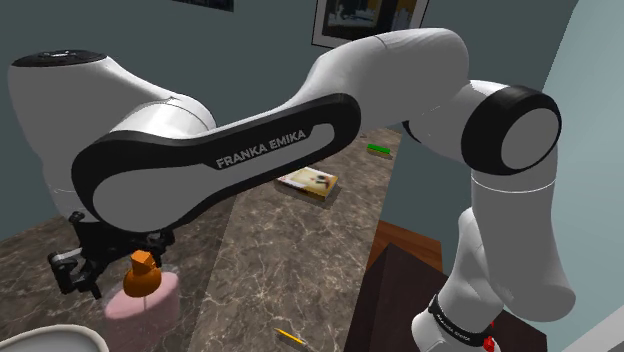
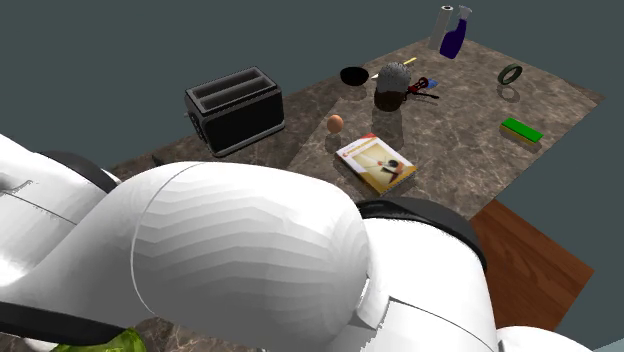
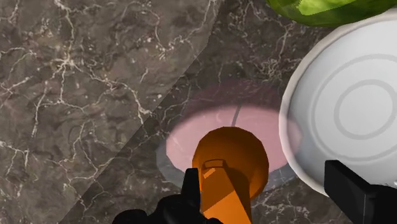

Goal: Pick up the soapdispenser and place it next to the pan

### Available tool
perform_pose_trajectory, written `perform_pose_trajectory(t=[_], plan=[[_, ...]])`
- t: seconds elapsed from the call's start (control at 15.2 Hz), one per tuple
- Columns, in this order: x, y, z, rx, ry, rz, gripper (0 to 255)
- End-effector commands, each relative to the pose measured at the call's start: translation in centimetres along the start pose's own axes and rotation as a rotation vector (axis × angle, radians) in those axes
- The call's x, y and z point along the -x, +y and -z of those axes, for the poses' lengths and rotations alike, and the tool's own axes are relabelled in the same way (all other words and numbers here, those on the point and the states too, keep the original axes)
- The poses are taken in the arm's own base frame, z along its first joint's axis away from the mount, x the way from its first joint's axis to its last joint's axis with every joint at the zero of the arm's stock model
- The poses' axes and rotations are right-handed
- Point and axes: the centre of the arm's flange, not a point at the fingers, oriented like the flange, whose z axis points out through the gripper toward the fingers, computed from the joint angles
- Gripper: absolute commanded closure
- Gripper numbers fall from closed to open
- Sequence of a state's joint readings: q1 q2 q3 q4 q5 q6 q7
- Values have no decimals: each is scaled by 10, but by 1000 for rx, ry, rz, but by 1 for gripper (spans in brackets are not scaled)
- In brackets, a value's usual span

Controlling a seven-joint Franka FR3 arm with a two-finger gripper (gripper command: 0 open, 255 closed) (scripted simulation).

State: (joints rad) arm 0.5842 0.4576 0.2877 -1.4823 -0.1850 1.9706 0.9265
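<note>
Gripper (image 3: 270, 188) wide open, straddling orange pump (image 3: 229, 159) of pink soap dispenser (image 3: 210, 124), beside white plate (image 3: 356, 108) on marble counter (image 3: 76, 95).

Shoulder: taken beside the stand (image 1: 400, 290), looking down the counter (image 1: 290, 270) past the arm (image 1: 250, 150).
Second exterior: taken above the arm, facing the far counter.
Wrist: aimed down, close over the dispenser (image 3: 229, 159).
Shared: book (image 1: 308, 182), in both exterior views.
</note>
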Motion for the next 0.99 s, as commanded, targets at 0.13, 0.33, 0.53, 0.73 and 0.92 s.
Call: perform_pose_trajectory(t=[0.13,0.33,0.53,0.73,0.92], plan=[[2,2,-3,2,-3,2,0],[2,2,37,2,-3,2,0],[2,2,47,2,-3,2,0],[2,2,47,2,-3,2,0],[2,2,47,2,-3,2,0]])
